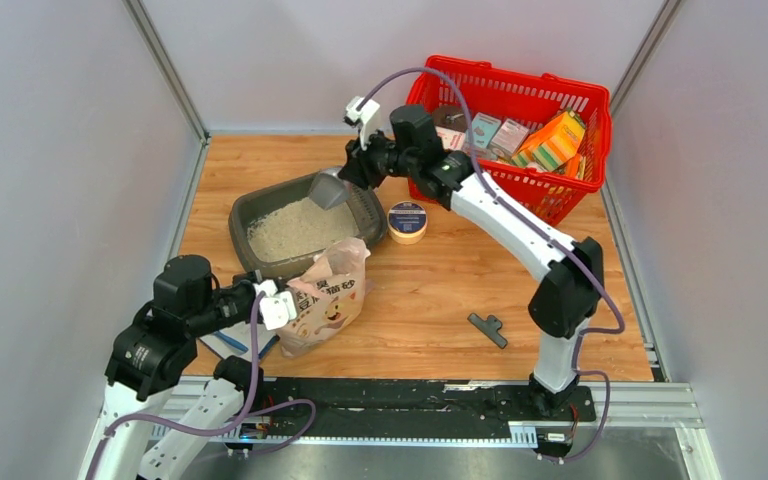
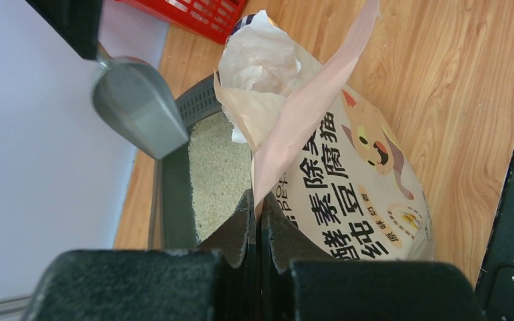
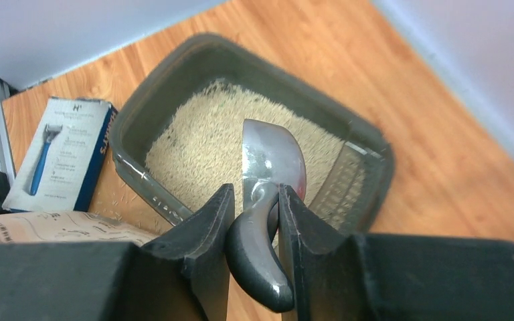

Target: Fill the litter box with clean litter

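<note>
Dark grey litter box [image 1: 243,215] left of centre in the top view, beige litter [image 1: 295,230] covering its floor, right gripper [image 3: 254,207] clamped on the handle of a silver scoop [image 3: 271,154] above the box, left gripper [image 2: 260,214] pinched shut on the open edge of the printed litter bag [image 2: 348,187], lower left, red basket [image 1: 520,78] upper right.

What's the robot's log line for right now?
left gripper: shut on litter bag | right gripper: shut on scoop, over litter box | litter box: clean litter inside
</note>
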`<act>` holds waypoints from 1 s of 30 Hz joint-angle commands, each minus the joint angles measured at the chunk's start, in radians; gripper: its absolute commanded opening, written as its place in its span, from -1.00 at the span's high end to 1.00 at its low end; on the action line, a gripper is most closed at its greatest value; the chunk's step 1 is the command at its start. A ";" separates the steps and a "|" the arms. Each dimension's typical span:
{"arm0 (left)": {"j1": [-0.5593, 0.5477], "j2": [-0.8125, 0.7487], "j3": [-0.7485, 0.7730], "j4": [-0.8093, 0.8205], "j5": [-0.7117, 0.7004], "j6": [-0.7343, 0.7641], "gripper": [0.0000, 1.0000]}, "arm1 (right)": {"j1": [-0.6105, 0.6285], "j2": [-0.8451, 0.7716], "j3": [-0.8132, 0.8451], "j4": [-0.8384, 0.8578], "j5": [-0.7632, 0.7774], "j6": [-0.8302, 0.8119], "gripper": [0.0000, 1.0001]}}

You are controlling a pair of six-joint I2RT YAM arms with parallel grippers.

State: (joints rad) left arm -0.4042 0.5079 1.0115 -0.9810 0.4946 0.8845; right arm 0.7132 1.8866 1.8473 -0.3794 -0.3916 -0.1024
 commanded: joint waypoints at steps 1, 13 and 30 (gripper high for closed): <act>0.001 0.015 -0.007 0.102 0.062 -0.012 1.00 | -0.014 -0.191 -0.026 0.142 0.008 -0.046 1.00; -0.001 0.046 -0.051 0.203 0.128 -0.044 1.00 | -0.346 -0.567 -0.313 -0.329 -0.090 0.087 1.00; -0.001 0.095 -0.064 0.272 0.150 -0.124 1.00 | -0.886 -1.134 -1.048 -0.322 -0.162 0.264 1.00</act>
State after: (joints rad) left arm -0.4042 0.5785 0.9298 -0.7994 0.5869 0.8116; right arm -0.1131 0.7185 0.8379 -0.8097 -0.5827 0.1646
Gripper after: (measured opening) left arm 0.026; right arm 0.288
